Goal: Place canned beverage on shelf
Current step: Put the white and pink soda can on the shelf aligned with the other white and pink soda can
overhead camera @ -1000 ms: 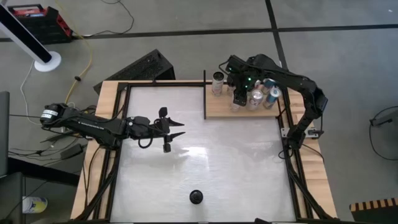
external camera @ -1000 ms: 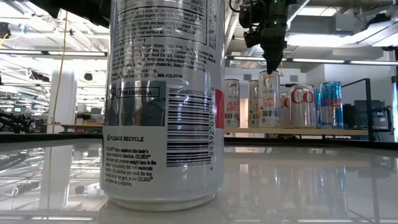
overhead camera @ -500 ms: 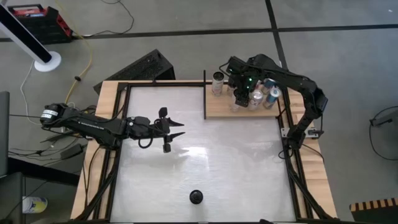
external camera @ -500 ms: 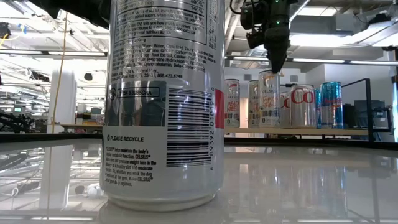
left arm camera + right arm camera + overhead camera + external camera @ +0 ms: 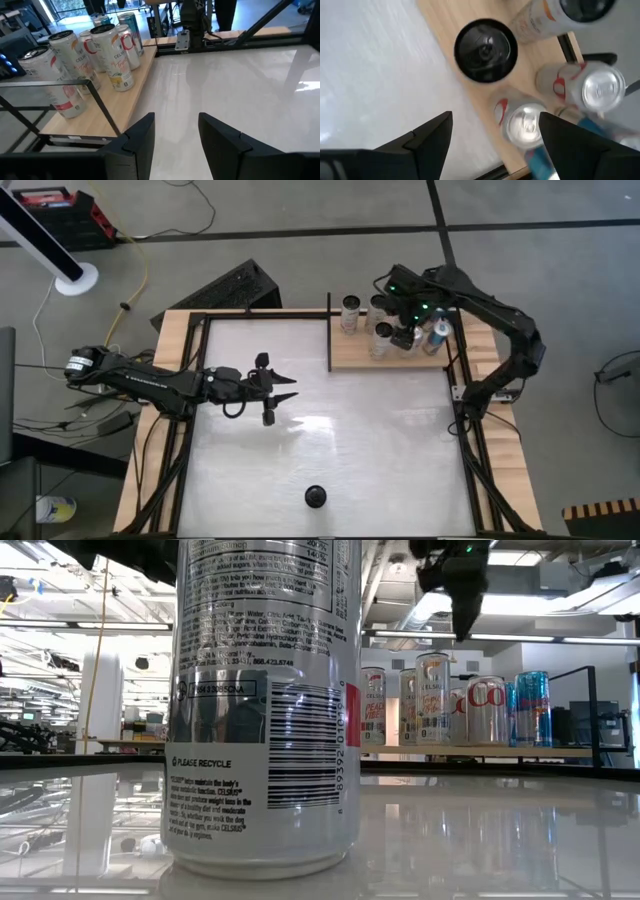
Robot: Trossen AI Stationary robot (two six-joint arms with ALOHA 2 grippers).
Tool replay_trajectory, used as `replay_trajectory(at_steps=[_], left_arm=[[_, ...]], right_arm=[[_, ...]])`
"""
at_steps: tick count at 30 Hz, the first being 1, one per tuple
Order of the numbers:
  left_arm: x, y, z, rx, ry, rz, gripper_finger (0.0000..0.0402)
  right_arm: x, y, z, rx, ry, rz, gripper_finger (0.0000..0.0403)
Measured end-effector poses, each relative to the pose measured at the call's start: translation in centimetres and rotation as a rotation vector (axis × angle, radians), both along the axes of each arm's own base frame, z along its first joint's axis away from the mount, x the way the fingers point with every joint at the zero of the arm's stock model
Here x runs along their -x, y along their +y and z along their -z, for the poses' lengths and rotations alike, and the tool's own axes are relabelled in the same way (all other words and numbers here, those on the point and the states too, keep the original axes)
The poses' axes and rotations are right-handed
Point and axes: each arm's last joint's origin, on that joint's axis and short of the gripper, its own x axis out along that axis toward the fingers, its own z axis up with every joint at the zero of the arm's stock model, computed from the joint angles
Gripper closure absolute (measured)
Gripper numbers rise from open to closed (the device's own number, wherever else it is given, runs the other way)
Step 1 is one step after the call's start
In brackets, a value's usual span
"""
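The light-wood shelf [image 5: 352, 356] lies at the table's far right, with several cans standing upright on it. My right gripper [image 5: 407, 332] hovers above these cans, open and empty; its wrist view [image 5: 495, 145] looks down on a black-topped can [image 5: 486, 50] and silver-topped cans [image 5: 525, 125]. In the low view my right gripper [image 5: 465, 615] is well above the can tops [image 5: 432, 658]. Another can [image 5: 315, 497] stands on its base on the white tabletop near the near edge. My left gripper [image 5: 277, 388] is open and empty over the table's left middle.
Thin black rods [image 5: 330, 330] edge the shelf and the table frame. The near can fills much of the low view [image 5: 265, 710]. The left wrist view shows the shelf [image 5: 131, 102] and its cans [image 5: 112, 55] beyond the white tabletop [image 5: 235, 80].
My right gripper has risen from the top of a can on the shelf and moved a little toward the table's right edge. That can stays upright on the shelf. My left arm has kept still.
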Motion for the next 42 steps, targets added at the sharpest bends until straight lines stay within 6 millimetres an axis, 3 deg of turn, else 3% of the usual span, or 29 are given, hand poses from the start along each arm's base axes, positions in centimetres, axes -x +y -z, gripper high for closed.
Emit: replay_trajectory(at_steps=[5, 13, 17, 21, 25, 31, 34, 37, 42], left_arm=[[-0.1, -0.3, -0.5, 0.090, -0.064, 0.079, 0.0262], [-0.2, -1.4, -1.6, 0.339, -0.169, 0.347, 0.0262], [0.1, -4.5, -1.3, 0.393, -0.137, 0.513, 0.0262], [0.2, -8.4, -1.0, 0.360, -0.098, 0.536, 0.0262], [0.1, -11.5, -1.2, 0.296, -0.092, 0.556, 0.0262], [-0.9, -14.5, 0.0, 0.232, -0.027, 0.620, 0.0262], [-1.9, -15.5, 0.4, 0.209, -0.005, 0.645, 0.0261], [-3.2, -16.4, -0.2, 0.213, -0.014, 0.664, 0.0251], [-5.3, -18.2, -1.9, 0.189, 0.035, 0.740, 0.0203]], right_arm=[[1.3, 2.9, -2.0, 0.014, -0.087, 0.043, 0.0081], [1.3, 10.7, -4.4, 0.040, -0.263, -0.084, 0.0081], [1.0, 14.9, -4.8, 0.164, -0.318, -0.136, 0.0081], [0.5, 19.1, -4.4, 0.278, -0.347, -0.176, 0.0081], [0.4, 23.0, -1.6, 0.479, -0.393, -0.235, 0.0081], [2.1, 26.4, 6.3, 0.542, -0.567, -0.213, 0.0081], [2.3, 26.8, 10.3, 0.521, -0.660, -0.188, 0.0081], [2.4, 26.7, 12.9, 0.483, -0.735, -0.151, 0.0081], [2.2, 26.4, 15.2, 0.486, -0.776, -0.141, 0.0081]])
